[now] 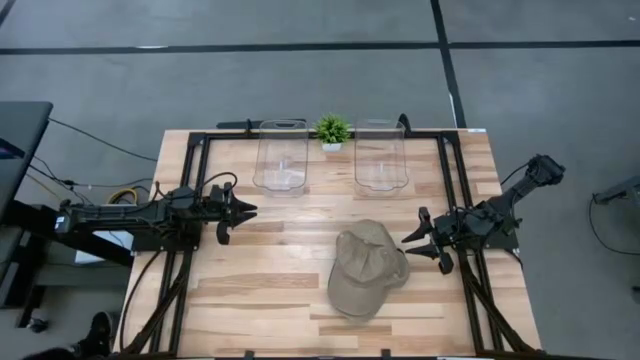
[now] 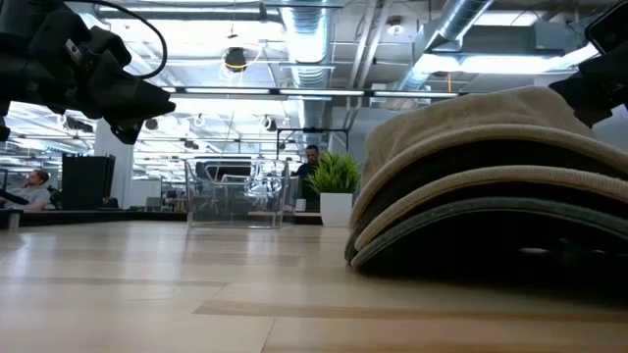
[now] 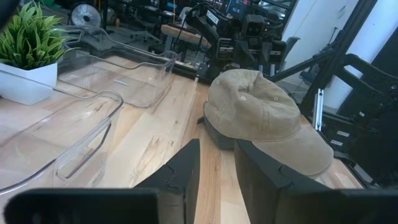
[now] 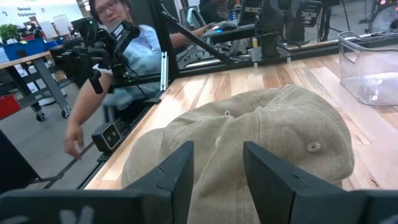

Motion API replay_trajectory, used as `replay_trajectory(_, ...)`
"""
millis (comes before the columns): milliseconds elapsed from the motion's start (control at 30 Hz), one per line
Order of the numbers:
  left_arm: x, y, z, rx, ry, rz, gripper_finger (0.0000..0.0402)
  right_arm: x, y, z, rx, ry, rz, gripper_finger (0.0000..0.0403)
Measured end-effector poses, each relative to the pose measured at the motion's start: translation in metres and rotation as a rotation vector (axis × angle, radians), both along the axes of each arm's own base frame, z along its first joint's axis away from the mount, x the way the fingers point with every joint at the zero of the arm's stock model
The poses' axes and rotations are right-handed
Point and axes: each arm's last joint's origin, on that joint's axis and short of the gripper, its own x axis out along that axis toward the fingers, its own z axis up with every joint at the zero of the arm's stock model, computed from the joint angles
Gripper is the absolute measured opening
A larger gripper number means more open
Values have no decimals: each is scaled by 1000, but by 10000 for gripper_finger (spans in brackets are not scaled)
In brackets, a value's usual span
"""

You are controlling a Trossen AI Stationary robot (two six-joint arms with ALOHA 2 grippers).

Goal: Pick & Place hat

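Note:
A stack of three caps, a tan corduroy one on top, lies on the wooden table right of centre, its brims toward the near edge; it also shows in the right wrist view (image 4: 261, 137), the left wrist view (image 3: 264, 115) and the low view (image 2: 491, 176). My right gripper (image 1: 412, 243) is open, just right of the top cap's crown and a little above it. In its wrist view the two fingers (image 4: 217, 174) stand over the crown without touching it. My left gripper (image 1: 243, 211) is open above the table's left half, pointing toward the caps, well short of them (image 3: 214, 171).
Two clear plastic bins (image 1: 282, 155) (image 1: 380, 155) stand at the far edge with a small potted plant (image 1: 332, 130) between them. Black frame rails (image 1: 455, 190) run along the table's sides. Bare wood lies between the left gripper and the caps. A person (image 4: 118, 50) sits beyond the table.

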Motion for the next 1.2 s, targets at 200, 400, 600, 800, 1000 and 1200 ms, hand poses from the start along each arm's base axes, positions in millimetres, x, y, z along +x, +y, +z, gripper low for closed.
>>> replay_trajectory(200, 0, 0, 0, 0, 0, 0, 97, 0, 0, 0, 0, 0, 0, 128)
replay_trajectory(400, 0, 0, 0, 0, 0, 0, 97, 0, 0, 0, 0, 0, 0, 128)
replay_trajectory(600, 0, 0, 0, 0, 0, 0, 97, 0, 0, 0, 0, 0, 0, 128)
replay_trajectory(800, 0, 0, 0, 0, 0, 0, 97, 0, 0, 0, 0, 1, 0, 128)
replay_trajectory(1000, 0, 0, 0, 0, 0, 0, 97, 0, 0, 0, -1, 0, -1, 128)
replay_trajectory(1200, 0, 0, 6, 5, -62, 0, 97, 0, 0, 0, -6, -7, -1, 128)
